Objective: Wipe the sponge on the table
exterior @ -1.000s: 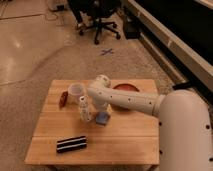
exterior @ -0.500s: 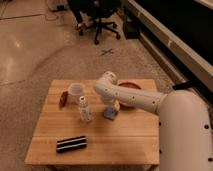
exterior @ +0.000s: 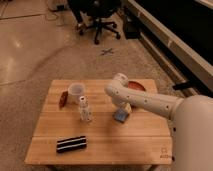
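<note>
The sponge (exterior: 120, 117) is a small light-blue pad lying on the wooden table (exterior: 130, 142), right of centre. My white arm reaches in from the right and bends down over it. The gripper (exterior: 124, 109) is at the sponge's top edge, shut on it and pressing it to the tabletop. The arm's wrist hides part of the gripper.
A small bottle (exterior: 85, 110) stands just left of the sponge, with a white cup (exterior: 76, 91) and a red-brown item (exterior: 63, 98) behind it. An orange bowl (exterior: 135, 86) sits behind the arm. A black striped block (exterior: 71, 144) lies front left. An office chair (exterior: 100, 20) stands beyond the table.
The gripper and the sponge have slid together to the right across the table, away from the bottle. The other objects stayed put.
</note>
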